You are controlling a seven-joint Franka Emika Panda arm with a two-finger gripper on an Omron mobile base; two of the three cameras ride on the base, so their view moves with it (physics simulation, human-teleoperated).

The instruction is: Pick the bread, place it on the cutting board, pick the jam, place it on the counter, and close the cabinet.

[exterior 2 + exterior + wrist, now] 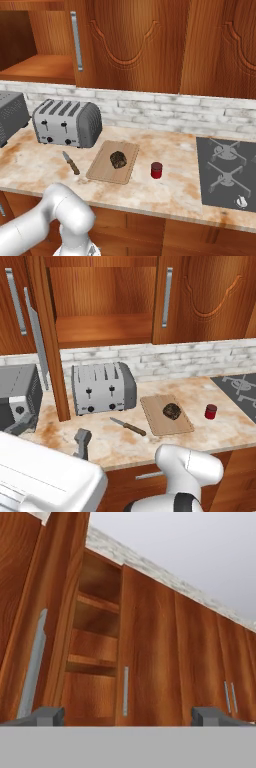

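The dark lumpy bread (171,411) (118,159) lies on the tan cutting board (179,427) (102,171). To the right of the board, the red jam (211,411) (156,170) stands on the marbled counter (225,431) (175,195). The cabinet (102,306) (30,45) (95,637) is open, its left door (50,346) (50,612) swung out toward me. My gripper (52,433) (129,717) sits low at the counter's left front and points up at the cabinet. It is open, and between its fingers (82,440) there is nothing.
A silver toaster (102,388) (66,123) stands left of the board, with a knife (128,426) (71,163) lying in front of it. A grey appliance (17,391) sits at the far left and a stove top (240,387) (227,170) at the right.
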